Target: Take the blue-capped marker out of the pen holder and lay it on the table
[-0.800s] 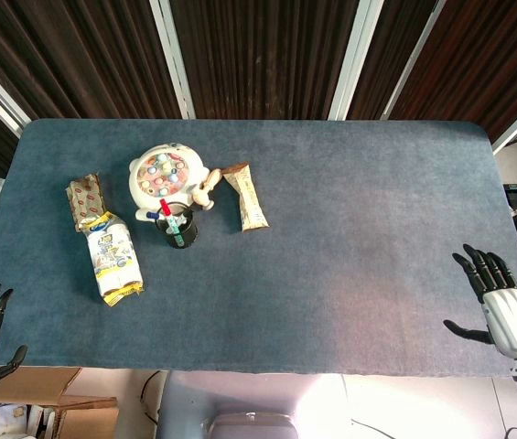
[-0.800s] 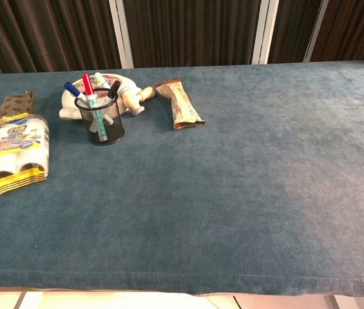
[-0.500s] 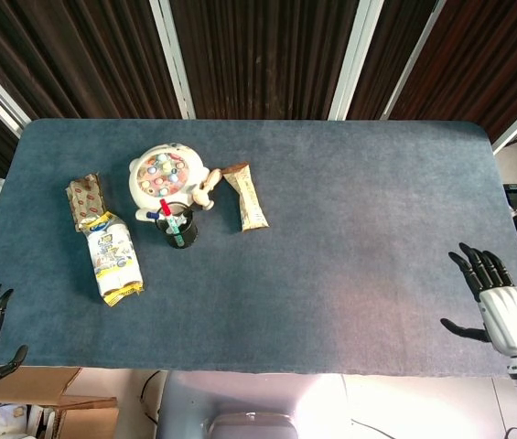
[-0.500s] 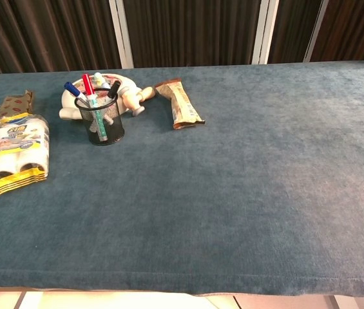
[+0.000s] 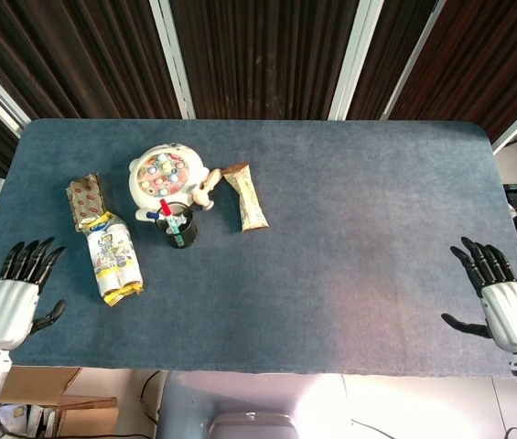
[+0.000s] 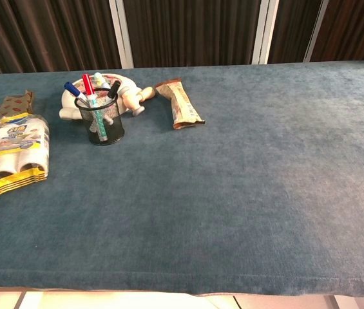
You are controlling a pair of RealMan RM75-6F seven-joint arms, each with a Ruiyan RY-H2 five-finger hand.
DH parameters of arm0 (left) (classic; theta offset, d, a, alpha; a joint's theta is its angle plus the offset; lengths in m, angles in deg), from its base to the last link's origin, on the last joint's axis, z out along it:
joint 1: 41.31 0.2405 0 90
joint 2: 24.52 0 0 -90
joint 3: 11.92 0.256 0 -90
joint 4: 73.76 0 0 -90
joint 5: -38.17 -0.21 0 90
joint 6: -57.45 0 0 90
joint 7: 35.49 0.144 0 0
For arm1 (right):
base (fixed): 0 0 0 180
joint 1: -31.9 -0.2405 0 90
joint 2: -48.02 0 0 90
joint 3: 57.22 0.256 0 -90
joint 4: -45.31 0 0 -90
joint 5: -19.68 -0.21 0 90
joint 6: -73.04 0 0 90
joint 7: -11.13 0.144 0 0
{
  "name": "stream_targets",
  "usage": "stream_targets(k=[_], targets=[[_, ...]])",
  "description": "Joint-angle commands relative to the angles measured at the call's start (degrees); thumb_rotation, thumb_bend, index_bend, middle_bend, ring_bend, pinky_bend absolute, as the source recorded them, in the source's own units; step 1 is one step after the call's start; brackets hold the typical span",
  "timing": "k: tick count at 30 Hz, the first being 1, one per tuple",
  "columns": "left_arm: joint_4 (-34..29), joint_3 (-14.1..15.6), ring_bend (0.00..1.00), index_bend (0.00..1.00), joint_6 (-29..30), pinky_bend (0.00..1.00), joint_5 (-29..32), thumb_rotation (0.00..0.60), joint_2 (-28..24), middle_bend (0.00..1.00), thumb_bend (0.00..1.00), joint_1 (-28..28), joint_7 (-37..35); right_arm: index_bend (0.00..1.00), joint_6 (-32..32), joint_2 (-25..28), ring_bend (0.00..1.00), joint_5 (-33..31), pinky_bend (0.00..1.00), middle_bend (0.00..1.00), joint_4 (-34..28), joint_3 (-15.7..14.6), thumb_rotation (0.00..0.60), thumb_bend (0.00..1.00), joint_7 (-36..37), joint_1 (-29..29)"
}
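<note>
A black mesh pen holder (image 6: 106,123) (image 5: 182,231) stands at the left of the blue table, holding several markers. The blue-capped marker (image 6: 73,90) leans out to its left; in the head view its blue cap (image 5: 154,217) peeks out beside the red one. My left hand (image 5: 13,296) hovers over the table's front left corner, fingers spread, holding nothing. Over the front right edge my right hand (image 5: 500,299) is also spread and empty. Neither hand shows in the chest view.
A round white toy (image 5: 166,174) sits just behind the holder. A snack bar (image 5: 247,197) lies to its right. A yellow-edged packet (image 5: 112,258) and a brown packet (image 5: 83,199) lie to the left.
My left hand has moved further in over the table's front left corner. The right hand has barely shifted.
</note>
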Motion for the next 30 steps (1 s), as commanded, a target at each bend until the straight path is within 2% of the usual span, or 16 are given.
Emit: stream_targets(k=[1,5,7,9,15,19,23,27,30], targets=[[-1.6,-5.6,0.08,0.20,-8.6,0.05,4.1,0.600,-0.7,0.13,0.29,-8.1,-4.6,0.00,0.0,0.3,0.00,0.1,0.00,0.00,-0.3,0.0,0.600,0.00,-0.2,0.0],[1.5,-9.7,0.14,0.24,-15.2,0.10,10.1,0.600,2.9,0.20,0.31,-15.4,-2.4,0.00,0.1,0.6,0.00,-0.1,0.00,0.00,-0.6,0.1,0.600,0.00,-0.3,0.0],[4.6,-11.1,0.18,0.27,-17.1,0.13,13.6,0.600,6.9,0.25,0.32,-18.8,0.5,0.00,0.1,0.5,0.00,-0.3,0.00,0.00,-0.5,0.0,0.600,0.00,-0.2,0.1],[7.7,-11.3,0.21,0.29,-18.4,0.15,16.2,0.600,10.3,0.27,0.33,-21.5,4.4,0.00,0.1,0.5,0.00,-0.4,0.00,0.00,-0.4,0.0,0.600,0.00,0.0,0.2],[13.9,-11.3,0.22,0.26,-23.5,0.16,26.4,0.600,18.7,0.25,0.32,-27.7,11.6,0.00,0.4,0.5,0.00,-0.5,0.00,0.00,-0.1,-0.2,0.600,0.00,0.2,0.6],[18.6,-11.7,0.24,0.25,-21.8,0.17,31.4,0.600,24.5,0.26,0.29,-30.7,16.5,0.00,0.6,0.4,0.00,-0.7,0.00,0.00,0.1,-0.2,0.600,0.00,0.5,0.8],[21.5,-12.0,0.26,0.25,-20.2,0.18,34.6,0.600,27.7,0.28,0.28,-32.3,19.3,0.00,0.7,0.3,0.00,-0.8,0.00,0.00,0.4,-0.3,0.600,0.00,0.7,1.0],[24.0,-11.8,0.30,0.31,-18.5,0.19,35.9,0.600,29.4,0.33,0.28,-32.9,20.7,0.00,0.7,0.3,0.00,-1.1,0.00,0.00,0.8,-0.3,0.600,0.00,1.2,1.2],[25.6,-12.2,0.33,0.37,-17.2,0.21,36.1,0.600,30.6,0.37,0.27,-32.7,18.9,0.00,0.6,0.0,0.00,-1.2,0.00,0.00,1.2,-0.4,0.600,0.00,1.5,1.2]])
